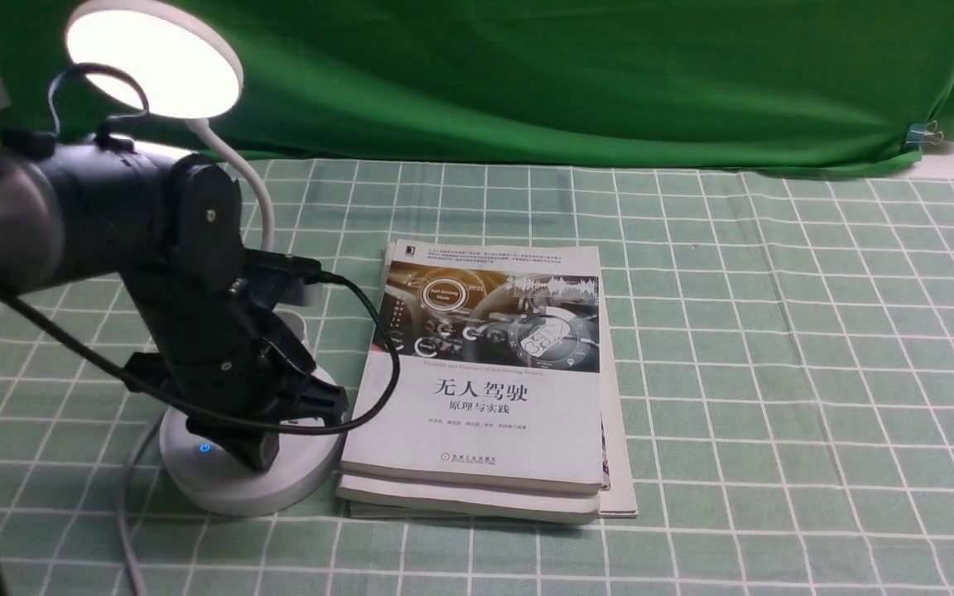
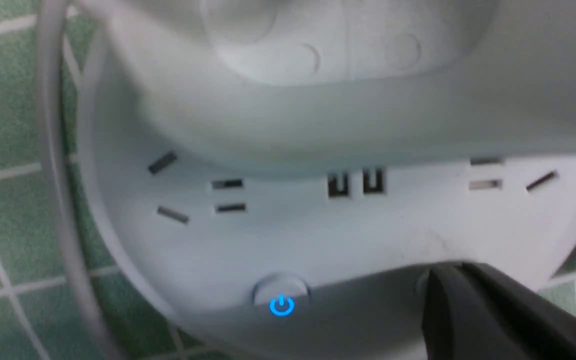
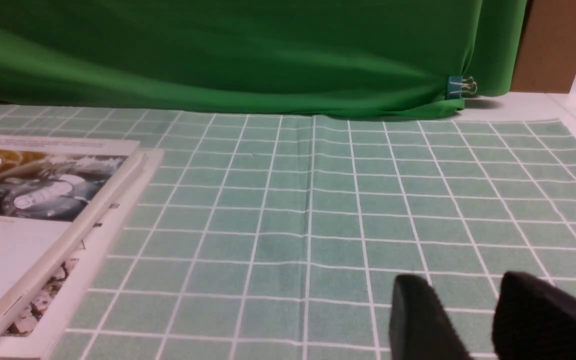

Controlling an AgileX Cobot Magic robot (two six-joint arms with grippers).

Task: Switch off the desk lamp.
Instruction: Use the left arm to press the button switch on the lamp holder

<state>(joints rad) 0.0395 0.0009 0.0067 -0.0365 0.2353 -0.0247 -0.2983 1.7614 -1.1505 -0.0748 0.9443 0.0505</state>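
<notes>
Desk lamp with a white disc head (image 1: 154, 62), still to be switched off: it's glowing! Nearest us, its round white base (image 1: 303, 463) sits on the green gridded desk (image 1: 775, 414), left of the stacked paperback books (image 1: 477, 430). The black left hand (image 1: 260, 455), closed, points down over the base, likely to press a button; the blue-lit power button (image 2: 282, 304) is beside it. Books crowd one side; beyond, the thin neck rises close behind the arm. The right hand (image 3: 460, 305) stands slightly parted.

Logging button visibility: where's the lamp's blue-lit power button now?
In the front view, the blue-lit power button is on the robot's left, on the lamp's round white base, beside the left gripper's fingertips.
</notes>
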